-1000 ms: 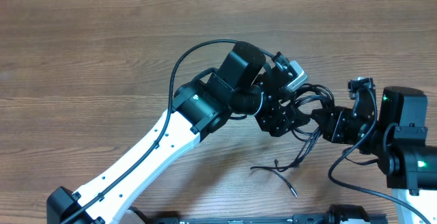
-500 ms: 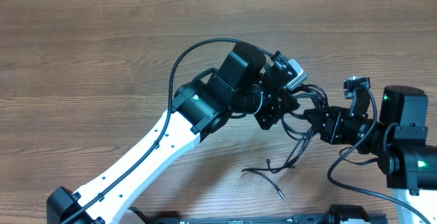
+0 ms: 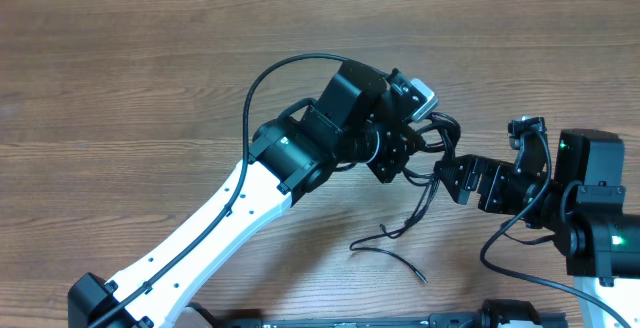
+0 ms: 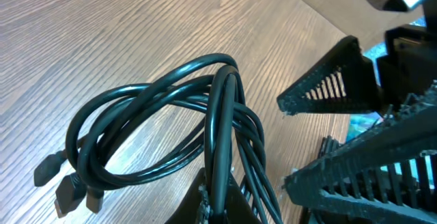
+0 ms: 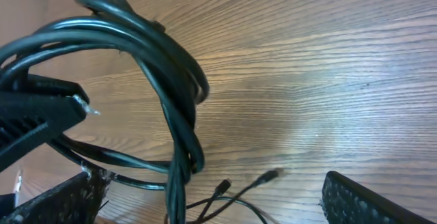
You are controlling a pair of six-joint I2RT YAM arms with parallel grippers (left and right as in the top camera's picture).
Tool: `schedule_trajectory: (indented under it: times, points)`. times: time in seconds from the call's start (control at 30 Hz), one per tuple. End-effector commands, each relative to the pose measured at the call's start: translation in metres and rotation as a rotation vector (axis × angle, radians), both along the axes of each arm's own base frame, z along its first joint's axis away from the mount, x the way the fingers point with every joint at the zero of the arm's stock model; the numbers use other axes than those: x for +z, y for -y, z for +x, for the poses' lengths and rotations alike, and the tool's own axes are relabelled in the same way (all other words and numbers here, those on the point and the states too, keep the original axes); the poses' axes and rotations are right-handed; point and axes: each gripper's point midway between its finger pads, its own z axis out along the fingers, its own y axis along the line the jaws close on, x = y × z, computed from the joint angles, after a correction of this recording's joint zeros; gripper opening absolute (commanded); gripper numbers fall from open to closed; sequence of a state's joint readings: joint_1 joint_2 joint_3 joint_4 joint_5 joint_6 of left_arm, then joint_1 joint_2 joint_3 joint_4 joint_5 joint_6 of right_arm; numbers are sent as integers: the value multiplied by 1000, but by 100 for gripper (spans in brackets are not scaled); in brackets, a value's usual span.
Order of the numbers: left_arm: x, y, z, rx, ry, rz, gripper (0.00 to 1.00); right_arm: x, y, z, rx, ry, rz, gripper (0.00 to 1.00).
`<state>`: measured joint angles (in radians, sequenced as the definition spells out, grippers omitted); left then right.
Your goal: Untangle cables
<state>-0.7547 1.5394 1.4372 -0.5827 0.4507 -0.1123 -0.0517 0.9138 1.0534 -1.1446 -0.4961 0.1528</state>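
Note:
The cables (image 3: pixel 437 128) are a bunch of thin black cords, lifted between the two arms, with loose ends (image 3: pixel 388 251) trailing onto the table. My left gripper (image 3: pixel 405 158) is shut on the bunch. In the left wrist view the looped cords (image 4: pixel 157 108) rise from its jaws (image 4: pixel 220 186), plugs (image 4: pixel 65 183) dangling at the left. My right gripper (image 3: pixel 450 176) is open just right of the bunch. In the right wrist view the cables (image 5: pixel 179 108) hang between its wide-apart fingers (image 5: pixel 365 200), touching neither as far as I can see.
The wooden table (image 3: pixel 120 88) stretches to the left and back. The left arm's white link (image 3: pixel 215 218) crosses the front left. The right arm's forearm is at the right edge. A thicker black arm cable (image 3: pixel 262 88) arcs over the left arm.
My left gripper has shut on the cable bunch. My right gripper has opened and let go of it. The bunch and its loose ends shifted slightly left.

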Motion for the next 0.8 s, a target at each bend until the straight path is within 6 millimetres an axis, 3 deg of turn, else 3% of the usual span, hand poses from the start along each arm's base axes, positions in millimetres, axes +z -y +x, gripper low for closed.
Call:
schedule_trajectory:
  times: [0.0, 0.1, 0.17, 0.4, 0.53, 0.63, 0.77]
  points:
    - [6, 0, 5, 52, -42, -22, 4, 9, 6, 5, -20, 42, -31, 79]
    - [6, 1, 3, 46, -59, -32, 4, 11, 6, 7, -20, 51, -34, 59]
    - [9, 5, -4, 10, -78, -51, 4, 12, 6, 9, 12, 83, -56, 53]
    - [15, 11, -20, -79, -118, -95, 4, 16, 5, 12, 77, 142, -100, 53]
    - [16, 12, -22, -90, -124, -101, 4, 25, -10, 10, 177, 201, -56, 48]
    - [16, 12, -22, -91, -122, -104, 4, 31, -20, 6, 246, 234, -19, 36]
    - [18, 13, -21, -89, -118, -111, 4, 32, -22, 5, 253, 236, -11, 11]
